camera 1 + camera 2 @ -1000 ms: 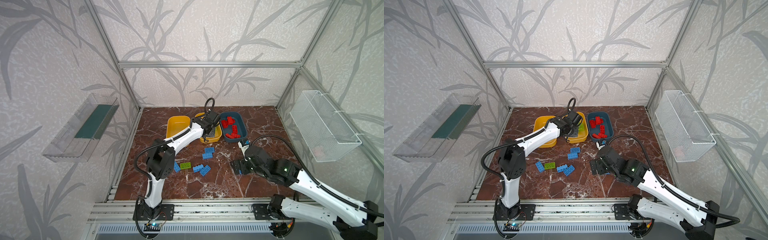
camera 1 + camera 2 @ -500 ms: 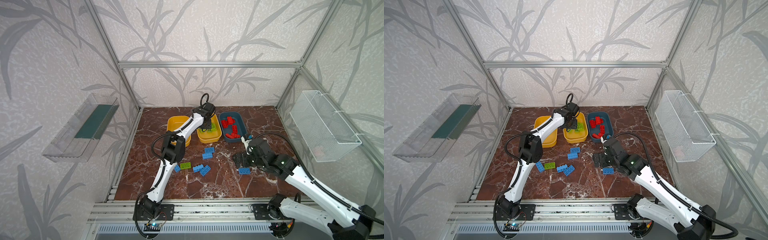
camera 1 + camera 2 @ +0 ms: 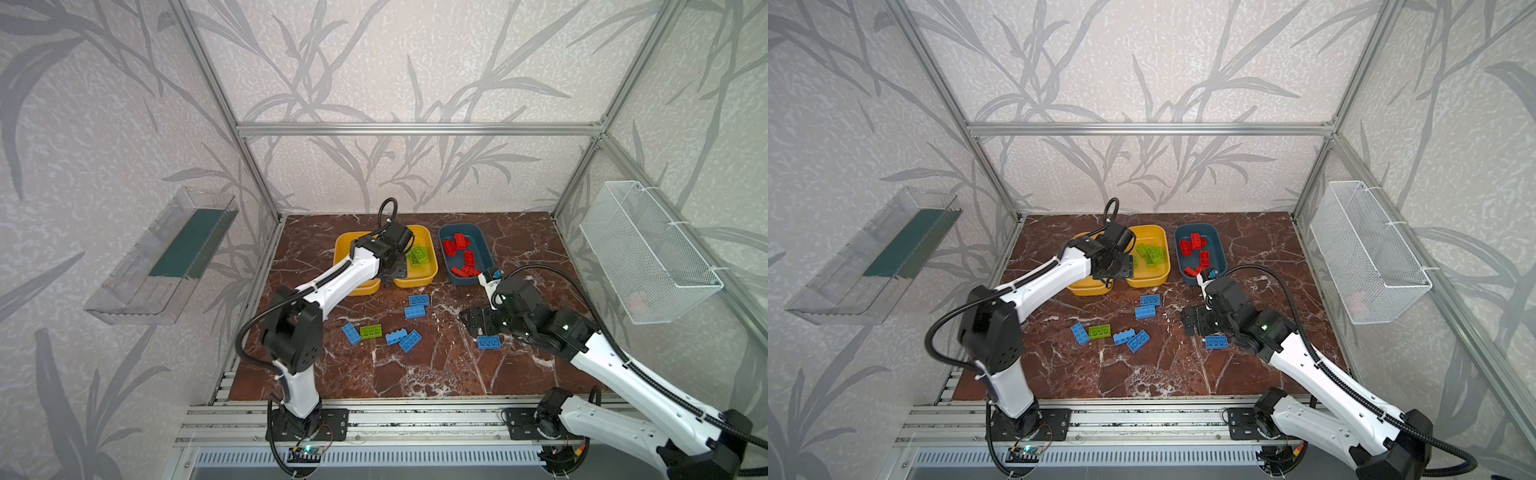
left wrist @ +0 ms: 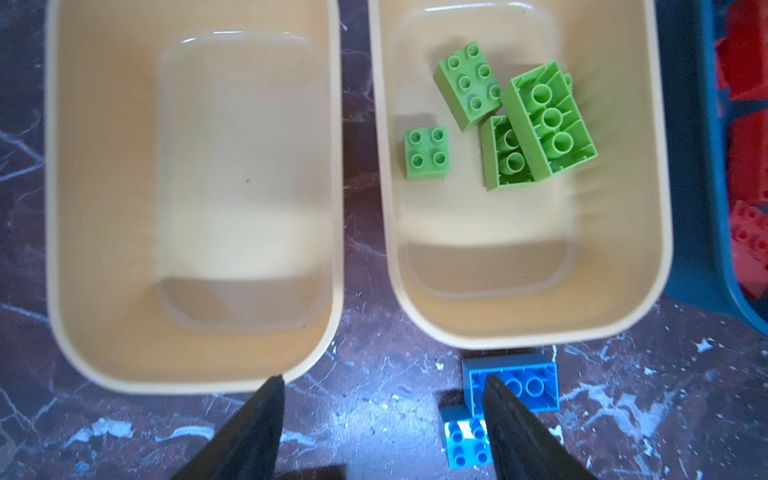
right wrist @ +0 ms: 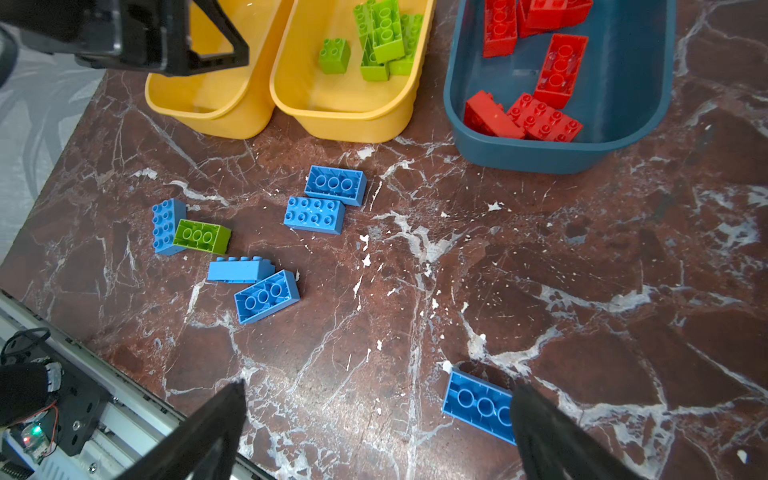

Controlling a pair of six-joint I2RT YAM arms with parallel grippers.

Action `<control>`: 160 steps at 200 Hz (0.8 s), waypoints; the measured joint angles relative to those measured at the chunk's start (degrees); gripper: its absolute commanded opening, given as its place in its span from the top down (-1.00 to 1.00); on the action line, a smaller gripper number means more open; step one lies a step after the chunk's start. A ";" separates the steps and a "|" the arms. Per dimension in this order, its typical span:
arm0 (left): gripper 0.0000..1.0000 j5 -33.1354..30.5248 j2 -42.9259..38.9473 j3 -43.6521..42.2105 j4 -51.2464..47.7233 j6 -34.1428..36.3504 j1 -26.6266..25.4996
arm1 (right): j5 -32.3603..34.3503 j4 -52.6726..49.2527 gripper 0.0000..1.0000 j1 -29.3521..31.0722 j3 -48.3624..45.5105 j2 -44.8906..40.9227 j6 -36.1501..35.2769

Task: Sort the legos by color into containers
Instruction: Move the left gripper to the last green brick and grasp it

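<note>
**A:** What does the right claw [image 5: 378, 386] hold now?

**B:** Nothing. Its fingers stand wide apart and empty, well above the table [image 5: 582, 270]. One blue brick [image 5: 478, 403] lies with its hollow side up, just beside one finger and not between the two.

**A:** How should it take the brick well?

**B:** I think the claw must first shift sideways until the brick sits in the middle of the gap. Then it goes down and closes across the short width. If it goes down as it stands, a finger can land on the brick and push it away.

**A:** And where does the brick go?

**B:** I judge, into the empty yellow tub [image 4: 241, 166], just ahead of the left claw [image 4: 382, 380]. That claw is also open and carries nothing. The green legos [image 4: 548, 120] lie in the second yellow tub [image 4: 478, 216], next to the empty one. The red legos [image 5: 544, 118] are in the teal tub [image 5: 623, 83], well ahead of the right claw.

**A:** What else waits?

**B:** Five other blue bricks [image 5: 315, 215] and one loose green brick [image 5: 201, 237] lie between the right claw and the tubs. The green one touches a blue one, so it needs a careful grip.
</note>
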 measured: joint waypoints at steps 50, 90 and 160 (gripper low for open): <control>-0.56 0.81 -17.31 -25.99 5.27 -6.05 -0.55 | 3.69 -0.55 -0.98 9.38 0.00 0.22 2.80; -0.56 2.21 -22.27 -35.45 8.33 -8.98 -1.55 | 6.99 -0.74 -0.98 15.72 0.00 1.79 5.66; -0.55 3.78 -21.64 -36.89 14.53 -10.05 -1.86 | 10.99 -2.49 -0.98 21.18 -0.20 0.72 9.75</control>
